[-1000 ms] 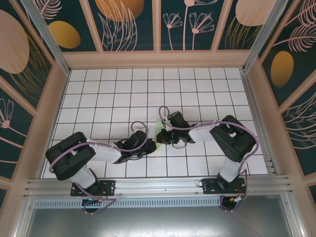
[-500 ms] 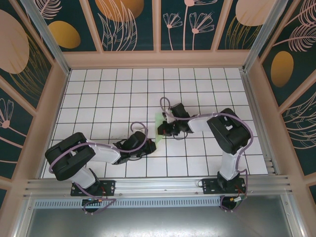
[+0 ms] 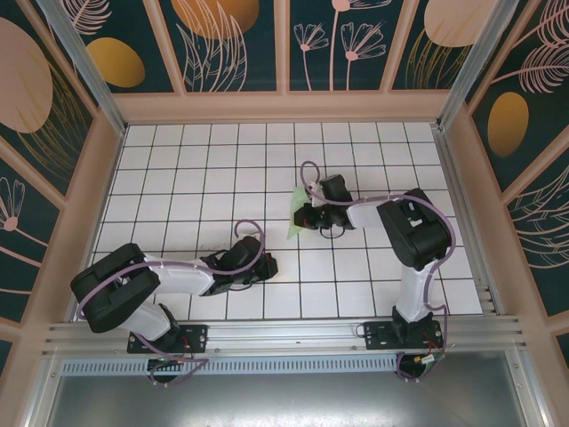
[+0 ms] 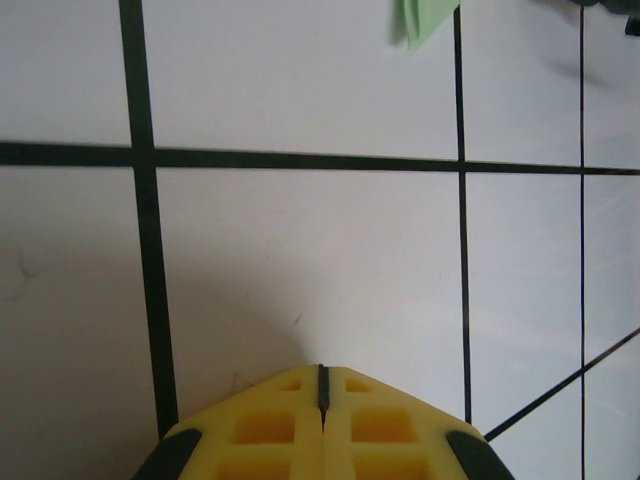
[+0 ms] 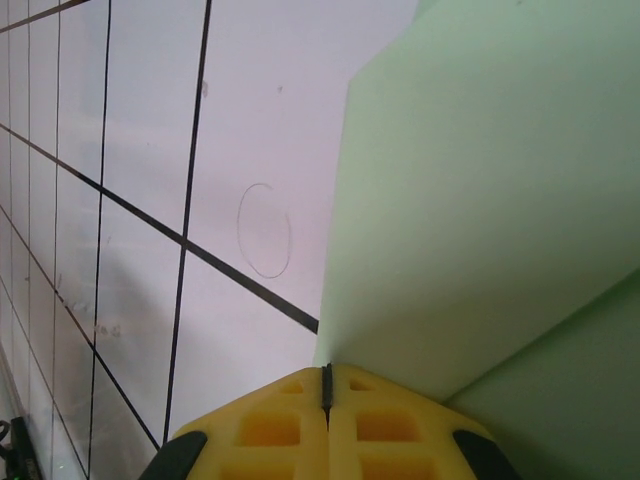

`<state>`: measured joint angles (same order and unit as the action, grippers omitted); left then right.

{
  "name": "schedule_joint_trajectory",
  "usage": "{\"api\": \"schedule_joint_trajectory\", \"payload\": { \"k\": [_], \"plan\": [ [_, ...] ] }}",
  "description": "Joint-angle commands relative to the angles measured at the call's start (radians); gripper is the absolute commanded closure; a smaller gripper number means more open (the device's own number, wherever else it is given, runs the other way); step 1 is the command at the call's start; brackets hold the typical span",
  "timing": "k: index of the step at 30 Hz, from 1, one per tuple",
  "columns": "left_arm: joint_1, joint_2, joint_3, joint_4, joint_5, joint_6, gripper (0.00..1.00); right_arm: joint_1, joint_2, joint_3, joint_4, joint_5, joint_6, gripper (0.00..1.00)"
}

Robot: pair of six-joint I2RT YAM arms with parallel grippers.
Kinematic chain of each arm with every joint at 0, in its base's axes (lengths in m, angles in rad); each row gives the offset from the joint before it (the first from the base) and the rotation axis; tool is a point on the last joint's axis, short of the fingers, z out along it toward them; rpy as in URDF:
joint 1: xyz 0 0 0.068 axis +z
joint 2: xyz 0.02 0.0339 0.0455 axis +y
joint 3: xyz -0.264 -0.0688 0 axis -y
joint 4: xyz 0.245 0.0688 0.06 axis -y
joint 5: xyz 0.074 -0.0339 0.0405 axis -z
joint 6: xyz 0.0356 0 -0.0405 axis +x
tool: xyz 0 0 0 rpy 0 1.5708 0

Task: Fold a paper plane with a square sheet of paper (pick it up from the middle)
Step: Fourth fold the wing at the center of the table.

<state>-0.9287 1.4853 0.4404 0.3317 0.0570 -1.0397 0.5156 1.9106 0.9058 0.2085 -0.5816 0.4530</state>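
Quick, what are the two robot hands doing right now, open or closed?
Left gripper: closed, holding nothing.
Right gripper: closed, pinching the folded green paper.

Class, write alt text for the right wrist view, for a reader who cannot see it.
The right hand, its yellow fingers closed together, pinches a folded pale green paper that spreads across the right of the frame. To the left lies the white table with black grid lines.

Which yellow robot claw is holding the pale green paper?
The right gripper: it is shut on the edge of the pale mint-green paper sheet. The left gripper is shut on nothing, above bare white tiles.
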Motion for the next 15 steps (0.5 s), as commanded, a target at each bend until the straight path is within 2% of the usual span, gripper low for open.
{"api": "schedule_joint_trajectory", "payload": {
  "k": [1,7,15],
  "plan": [
    [0.001,-0.037,0.053,-0.058,-0.070,0.051,0.99,0.091,-0.015,-0.089,-0.057,-0.001,0.034,1.00],
    [0.012,-0.029,0.078,-0.018,-0.080,0.067,0.98,0.173,-0.076,-0.140,-0.029,-0.017,0.104,1.00],
    [0.016,0.050,0.099,-0.017,-0.072,0.058,1.00,0.187,-0.084,-0.140,-0.024,-0.037,0.122,1.00]
  ]
}}
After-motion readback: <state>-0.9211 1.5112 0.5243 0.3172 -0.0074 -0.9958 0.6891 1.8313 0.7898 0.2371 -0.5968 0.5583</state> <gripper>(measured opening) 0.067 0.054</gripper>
